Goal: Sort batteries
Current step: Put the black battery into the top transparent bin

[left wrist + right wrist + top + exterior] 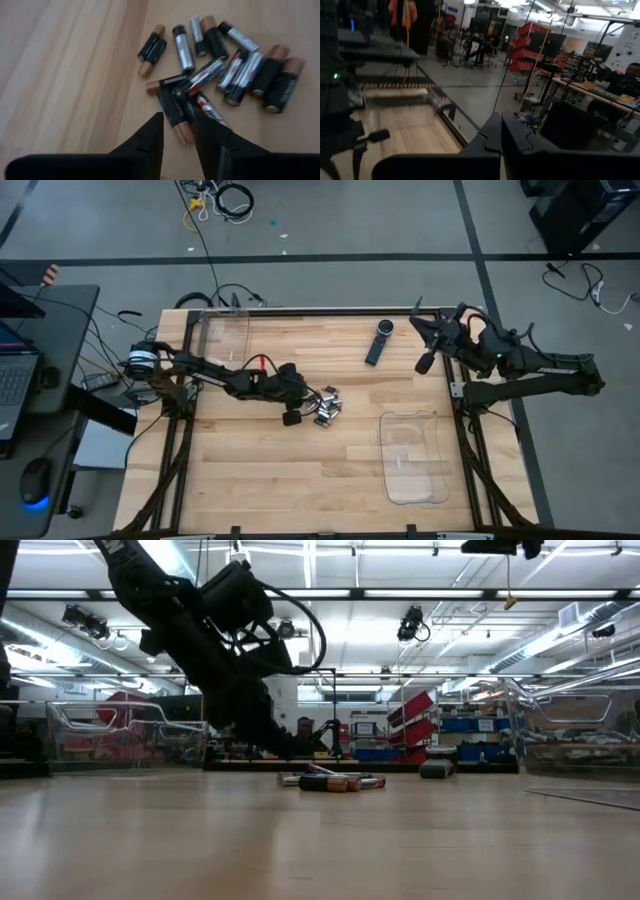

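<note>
Several small batteries (328,405) lie in a loose heap on the wooden table's middle, silvery or black with copper ends (225,65), and show low on the tabletop (335,781). My left gripper (293,417) is down at the heap's near-left side. It is open (178,117), and its fingers stand on either side of a black-and-copper battery (176,112) lying flat on the wood. Bare wood shows between that battery and one finger. My right gripper (425,362) waits, raised over the table's far right part, shut (501,131) and empty.
A long black remote-like device (378,343) lies far-right of the heap. One clear plastic bin (225,330) stands at the far left corner and another (412,455) at the near right. Bare wood lies near and left of the heap. People and shelving show beyond the table.
</note>
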